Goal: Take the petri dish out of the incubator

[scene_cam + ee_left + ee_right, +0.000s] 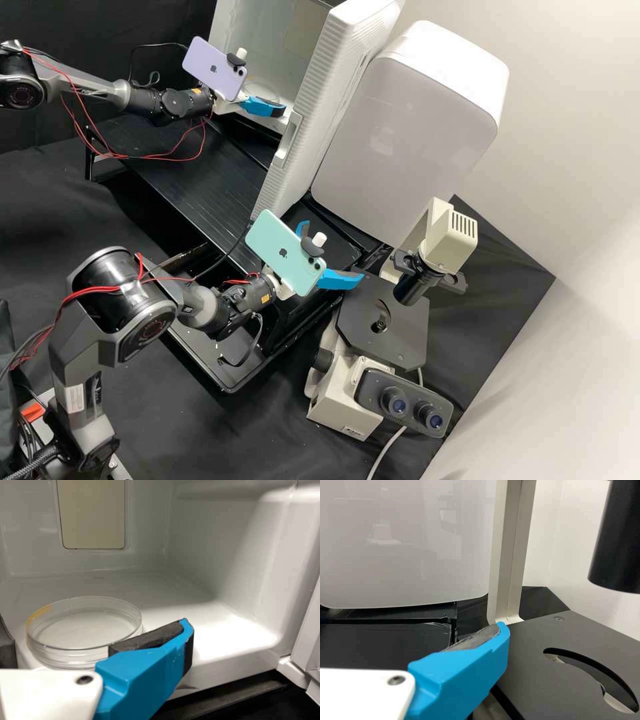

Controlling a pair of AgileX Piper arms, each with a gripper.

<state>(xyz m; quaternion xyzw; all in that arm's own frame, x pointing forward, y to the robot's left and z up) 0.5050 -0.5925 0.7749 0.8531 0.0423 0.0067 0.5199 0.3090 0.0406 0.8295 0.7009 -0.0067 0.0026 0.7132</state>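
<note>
A clear, round petri dish [82, 630] lies on the white floor of the incubator [215, 625]. The incubator's thick door [400, 120] stands swung open. My left gripper [263, 103] is at the chamber's mouth and is open. One blue finger [150, 670] sits by the dish's rim and a dark pad [5, 650] shows at the other side, so the dish lies between them. My right gripper [333, 253] hangs open and holds nothing, in front of the door. Its blue finger [470, 665] is just over the microscope's black stage [560, 655].
A white microscope [373, 387] stands at the front right, its stage [383, 323] under the right gripper and its head [443, 237] close to the door. The incubator sits on a long black ribbed platform [200, 180]. Black cloth covers the bench [53, 200].
</note>
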